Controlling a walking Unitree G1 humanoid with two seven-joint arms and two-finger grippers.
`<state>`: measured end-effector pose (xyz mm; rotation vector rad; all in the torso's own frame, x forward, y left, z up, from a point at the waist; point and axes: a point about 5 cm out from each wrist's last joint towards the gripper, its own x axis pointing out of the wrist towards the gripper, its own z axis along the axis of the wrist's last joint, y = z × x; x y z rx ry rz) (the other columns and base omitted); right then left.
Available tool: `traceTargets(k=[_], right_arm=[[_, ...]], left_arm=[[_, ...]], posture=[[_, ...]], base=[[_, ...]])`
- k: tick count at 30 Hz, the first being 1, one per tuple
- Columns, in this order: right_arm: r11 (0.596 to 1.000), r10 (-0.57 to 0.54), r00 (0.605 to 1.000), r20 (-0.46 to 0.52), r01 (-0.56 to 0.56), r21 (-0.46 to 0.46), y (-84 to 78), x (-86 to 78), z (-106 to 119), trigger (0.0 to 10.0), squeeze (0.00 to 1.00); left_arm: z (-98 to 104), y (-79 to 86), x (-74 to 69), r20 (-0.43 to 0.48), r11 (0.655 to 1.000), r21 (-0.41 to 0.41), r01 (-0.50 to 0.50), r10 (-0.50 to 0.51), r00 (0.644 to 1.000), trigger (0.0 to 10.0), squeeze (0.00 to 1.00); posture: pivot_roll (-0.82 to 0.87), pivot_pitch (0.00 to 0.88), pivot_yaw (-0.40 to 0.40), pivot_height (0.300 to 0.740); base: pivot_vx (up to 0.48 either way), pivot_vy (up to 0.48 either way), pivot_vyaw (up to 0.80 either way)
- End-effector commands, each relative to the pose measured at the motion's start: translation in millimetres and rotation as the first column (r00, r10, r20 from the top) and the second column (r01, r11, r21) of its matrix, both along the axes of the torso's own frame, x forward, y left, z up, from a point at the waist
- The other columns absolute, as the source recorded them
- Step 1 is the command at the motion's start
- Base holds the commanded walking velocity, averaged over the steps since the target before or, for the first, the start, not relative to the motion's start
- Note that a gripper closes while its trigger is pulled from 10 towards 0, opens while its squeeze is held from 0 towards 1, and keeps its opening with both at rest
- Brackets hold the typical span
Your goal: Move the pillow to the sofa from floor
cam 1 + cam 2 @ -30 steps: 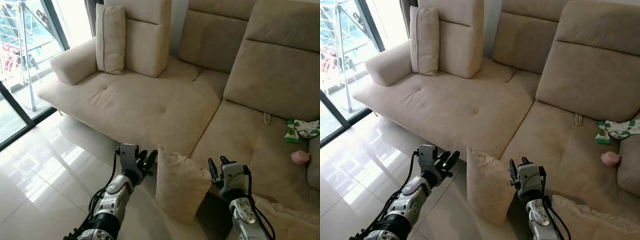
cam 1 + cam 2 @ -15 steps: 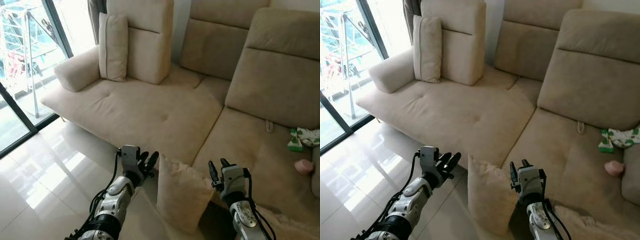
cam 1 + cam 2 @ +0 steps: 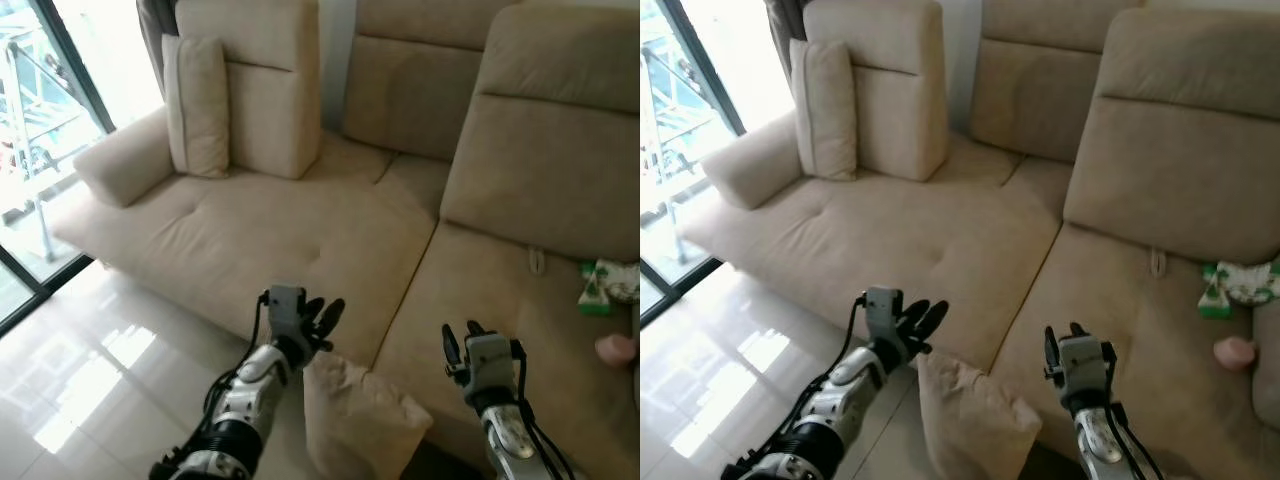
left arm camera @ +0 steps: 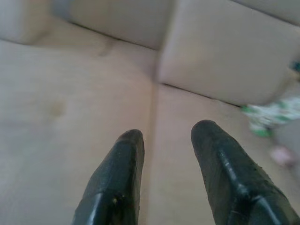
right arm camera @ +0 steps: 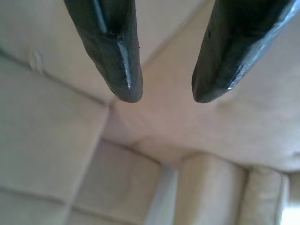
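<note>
The pillow (image 3: 360, 420) is sitting lower and nearer the bottom edge of the head views than it was a second ago, while the sofa (image 3: 290, 235) is filling more of the picture and the glass door (image 3: 40, 180) on the left is sliding out toward the edge. Everything has shifted together, so the camera is moving in and tilting up toward the seat; the pillow itself is not clearly being carried. It is standing on edge against the near front of the sofa, between the two arms.

The left hand (image 3: 322, 318) is hovering just beside the pillow's upper left corner, fingers spread, nothing between them. The right hand (image 3: 460, 342) is reaching out over the right seat cushion, just to the right of the pillow, fingers likewise spread and empty. The wrist views are looking across bare upholstery.

Judging by this, the pillow is not yet lying on the seat and neither hand is gripping it.
</note>
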<state>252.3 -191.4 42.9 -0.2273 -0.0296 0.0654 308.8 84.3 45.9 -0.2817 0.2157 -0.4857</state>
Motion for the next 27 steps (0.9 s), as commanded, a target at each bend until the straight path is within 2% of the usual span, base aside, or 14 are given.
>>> traceTargets(k=[1, 4, 12, 14, 15, 16, 19, 22, 24, 25, 26, 27], right_arm=[[1.000, 0.023, 0.999, -0.033, -0.023, 0.007, 7.6, -5.0, -8, 10.0, 0.00], [1.000, 0.030, 0.999, -0.034, -0.031, -0.002, 7.8, -5.0, -8, 10.0, 0.00], [0.988, 0.141, 0.986, -0.091, -0.146, -0.049, 17.0, -4.6, -13, 10.0, 0.00], [0.949, 0.285, 0.932, -0.225, -0.308, -0.074, 29.3, -8.2, -27, 10.0, 0.00], [0.928, 0.332, 0.903, -0.273, -0.365, -0.077, 33.0, -10.5, -33, 10.0, 0.19], [0.916, 0.356, 0.884, -0.304, -0.394, -0.072, 34.7, -12.2, -37, 10.0, 1.00], [0.915, 0.364, 0.856, -0.367, -0.403, -0.031, 35.3, -13.0, -45, 10.0, 1.00], [0.917, 0.358, 0.836, -0.416, -0.400, -0.014, 35.7, -12.6, -51, 10.0, 1.00], [0.916, 0.356, 0.830, -0.429, -0.402, -0.018, 35.7, -12.7, -53, 10.0, 1.00], [0.914, 0.351, 0.826, -0.441, -0.405, -0.032, 35.4, -12.2, -54, 10.0, 0.95], [0.914, 0.351, 0.826, -0.441, -0.405, -0.032, 35.4, -12.2, -54, 10.0, 0.95], [0.915, 0.338, 0.839, -0.427, -0.400, -0.060, 34.3, -10.1, -52, 10.0, 0.00]], left_arm=[[-7, 6.0, -3.8, -0.033, 1.000, 0.000, -0.018, 0.018, 0.999, 10.0, 0.00], [-7, 6.3, -3.9, -0.031, 1.000, 0.001, -0.020, 0.020, 0.999, 10.0, 0.00], [-9, 10.4, -2.8, -0.028, 0.998, 0.060, -0.024, 0.026, 0.999, 10.0, 0.00], [-14, 13.2, -3.8, -0.044, 0.985, 0.169, 0.033, -0.026, 0.999, 10.0, 0.00], [-17, 14.1, -4.8, -0.060, 0.975, 0.212, 0.061, -0.050, 0.997, 10.0, 0.00], [-18, 14.5, -5.7, -0.071, 0.969, 0.235, 0.081, -0.066, 0.995, 10.0, 0.00], [-25, 15.2, -8.7, -0.111, 0.947, 0.294, 0.129, -0.101, 0.989, 10.0, 0.00], [-31, 15.1, -12.2, -0.148, 0.912, 0.367, 0.185, -0.139, 0.979, 10.0, 0.00], [-31, 14.4, -13.0, -0.150, 0.904, 0.379, 0.199, -0.152, 0.977, 10.0, 0.00], [-31, 12.7, -13.5, -0.145, 0.901, 0.381, 0.210, -0.166, 0.975, 10.0, 0.00], [-31, 12.7, -13.5, -0.145, 0.901, 0.381, 0.210, -0.166, 0.975, 10.0, 0.00], [-29, 10.5, -13.7, -0.125, 0.909, 0.361, 0.211, -0.176, 0.976, 10.0, 0.00]], posture=[[0.05, 0.000, 0.059, 0.740], [0.05, 0.000, 0.059, 0.740], [0.05, 0.000, 0.060, 0.740], [0.05, 0.000, 0.056, 0.740], [0.05, 0.000, 0.056, 0.740], [0.06, 0.000, 0.053, 0.740], [0.06, 0.000, 0.052, 0.740], [0.06, 0.000, 0.050, 0.740], [0.06, 0.000, 0.050, 0.740], [0.07, 0.000, 0.048, 0.740], [0.07, 0.000, 0.048, 0.740], [0.07, 0.000, 0.048, 0.740]], base=[[0.000, 0.000, 0.00], [0.000, 0.000, 0.00], [0.000, 0.000, 0.00], [0.000, 0.000, 0.00], [0.000, 0.000, 0.00], [0.000, 0.000, 0.00], [0.000, 0.000, 0.00], [0.000, 0.000, 0.00], [0.000, 0.000, 0.00], [0.000, 0.000, 0.00], [0.000, 0.000, 0.00], [0.000, 0.000, 0.00]])
